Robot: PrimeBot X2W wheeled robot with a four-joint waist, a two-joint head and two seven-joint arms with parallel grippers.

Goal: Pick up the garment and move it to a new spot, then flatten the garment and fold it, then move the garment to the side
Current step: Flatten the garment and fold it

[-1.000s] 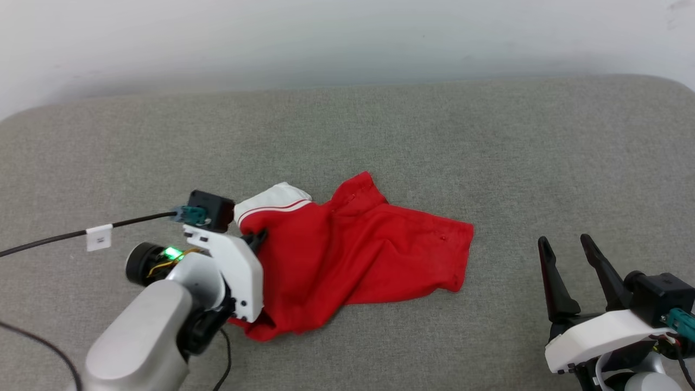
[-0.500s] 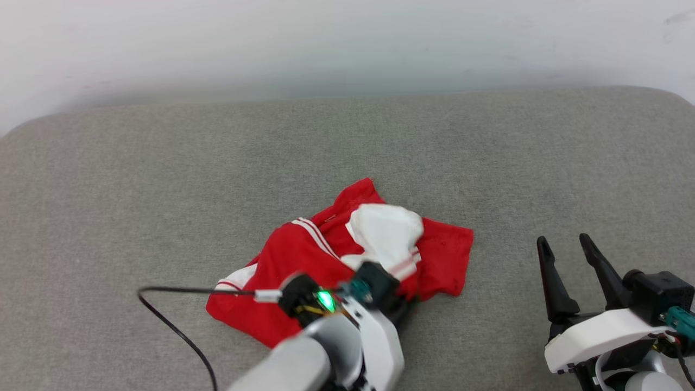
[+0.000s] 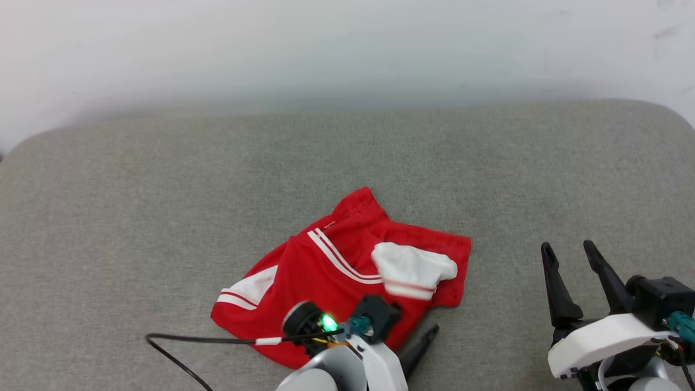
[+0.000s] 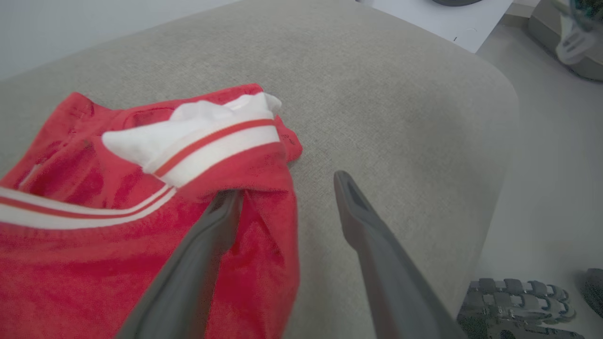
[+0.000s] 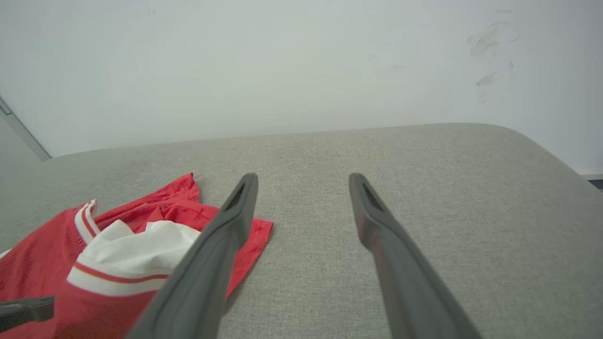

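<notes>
The garment (image 3: 326, 271) lies crumpled at the middle of the grey cushion, red with white striped bands. One white cuff (image 3: 414, 269) is folded over onto its right part. My left gripper (image 4: 287, 188) is open at the garment's near right edge. Its left finger (image 4: 207, 245) has its tip under a red fold just below the cuff (image 4: 212, 141), and its right finger (image 3: 422, 341) is over bare cushion. My right gripper (image 3: 566, 247) stands open over the cushion, off to the right and apart from the garment (image 5: 155, 221), with nothing between its fingers.
The grey cushion (image 3: 163, 190) runs back to a white wall (image 3: 347, 49). A black cable (image 3: 206, 340) trails left from my left wrist. Past the cushion's rounded right end (image 4: 499, 94) is pale floor with a dark ridged object (image 4: 516, 303).
My left gripper carried the white cuff from the garment's left side across to the right, opened and let it go; the cuff now rests on the red fabric. The head view tilted slightly.
</notes>
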